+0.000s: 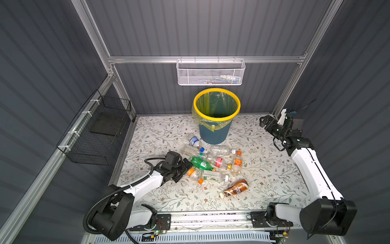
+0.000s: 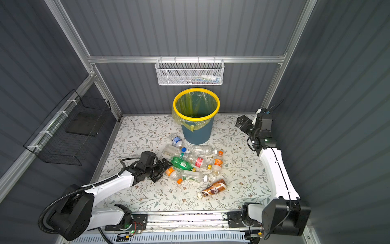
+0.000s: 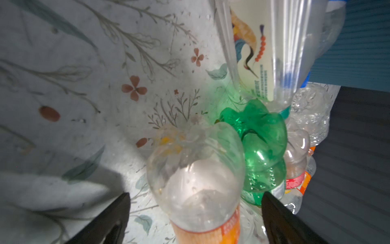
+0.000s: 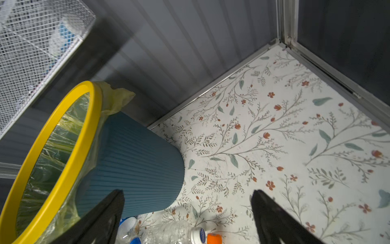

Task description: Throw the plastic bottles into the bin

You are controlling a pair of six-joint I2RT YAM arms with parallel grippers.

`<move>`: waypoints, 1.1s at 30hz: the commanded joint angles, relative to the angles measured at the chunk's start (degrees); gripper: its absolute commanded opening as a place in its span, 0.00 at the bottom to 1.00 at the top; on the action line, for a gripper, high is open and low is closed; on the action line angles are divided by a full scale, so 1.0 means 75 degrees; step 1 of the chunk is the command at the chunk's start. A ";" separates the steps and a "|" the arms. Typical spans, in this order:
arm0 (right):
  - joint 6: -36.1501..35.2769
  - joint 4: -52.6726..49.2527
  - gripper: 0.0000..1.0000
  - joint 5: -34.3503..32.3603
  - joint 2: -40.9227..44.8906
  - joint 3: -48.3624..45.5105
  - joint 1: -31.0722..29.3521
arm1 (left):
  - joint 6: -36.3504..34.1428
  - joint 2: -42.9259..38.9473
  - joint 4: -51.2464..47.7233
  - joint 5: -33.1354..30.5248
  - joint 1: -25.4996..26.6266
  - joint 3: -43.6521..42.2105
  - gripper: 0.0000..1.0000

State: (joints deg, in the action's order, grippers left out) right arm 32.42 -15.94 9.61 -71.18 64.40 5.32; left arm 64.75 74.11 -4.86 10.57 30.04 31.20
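Several plastic bottles lie heaped mid-table in both top views, among them a green one [image 1: 202,164] [image 2: 182,163]. A brown bottle [image 1: 236,188] lies apart at the front. A blue-labelled one [image 1: 194,140] lies by the bin [image 1: 213,133] [image 2: 196,132], which stands at the back with a yellow rim and liner. My left gripper [image 1: 183,171] [image 3: 196,196] is open at the pile's left edge. A clear, orange-labelled bottle [image 3: 196,183] [image 1: 192,172] lies between its jaws with gaps on both sides. My right gripper [image 1: 264,122] [image 4: 187,192] hangs open and empty right of the bin [image 4: 137,160].
A white mesh basket [image 1: 210,72] hangs on the back wall above the bin. A black wire basket [image 1: 99,131] is fixed to the left wall. Grey walls close in the floral table [image 1: 274,169] on three sides.
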 commanded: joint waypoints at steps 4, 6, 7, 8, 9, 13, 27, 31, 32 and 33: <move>-0.0003 0.0302 0.99 0.0823 -0.0191 -0.0736 0.0392 | -0.0292 0.0240 -0.0424 -0.0200 0.0232 0.0428 0.92; -0.0033 0.0388 0.99 0.0688 -0.0217 -0.0908 0.0424 | -0.0371 0.0334 -0.0527 -0.0321 0.0325 0.0515 0.91; -0.0050 0.0535 0.99 0.0767 -0.0192 -0.1009 0.0421 | -0.0408 0.0422 -0.0567 -0.0341 0.0370 0.0556 0.90; -0.0013 0.0649 0.99 0.0781 -0.0181 -0.1097 0.0422 | -0.0417 0.0502 -0.0592 -0.0354 0.0397 0.0583 0.89; 0.0040 0.0749 0.99 0.0790 -0.0201 -0.1160 0.0438 | -0.0408 0.0581 -0.0583 -0.0360 0.0429 0.0615 0.88; 0.0147 0.0636 0.99 0.0832 -0.0422 -0.1089 0.0479 | -0.0457 0.0845 -0.0651 -0.0375 0.0528 0.0698 0.85; 0.0461 0.1201 0.98 0.1356 -0.0816 -0.1400 0.0718 | -0.0518 0.1045 -0.0757 -0.0656 0.0584 0.0621 0.59; 0.0315 0.1122 0.96 0.1720 -0.0920 -0.1495 0.0719 | -0.0659 0.0842 -0.0862 -0.0881 0.0578 0.0614 0.55; 0.0282 0.1078 0.96 0.1756 -0.0937 -0.1514 0.0715 | -0.0714 0.0755 -0.0905 -0.0946 0.0588 0.0620 0.55; 0.0253 0.1016 0.96 0.1784 -0.0948 -0.1531 0.0707 | -0.0773 0.0627 -0.0910 -0.1022 0.0588 0.0621 0.55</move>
State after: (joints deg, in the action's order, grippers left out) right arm 35.57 -7.49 20.56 -78.39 53.56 10.52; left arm 61.19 80.47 -8.19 6.04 34.20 35.55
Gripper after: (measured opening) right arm 0.959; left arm 0.557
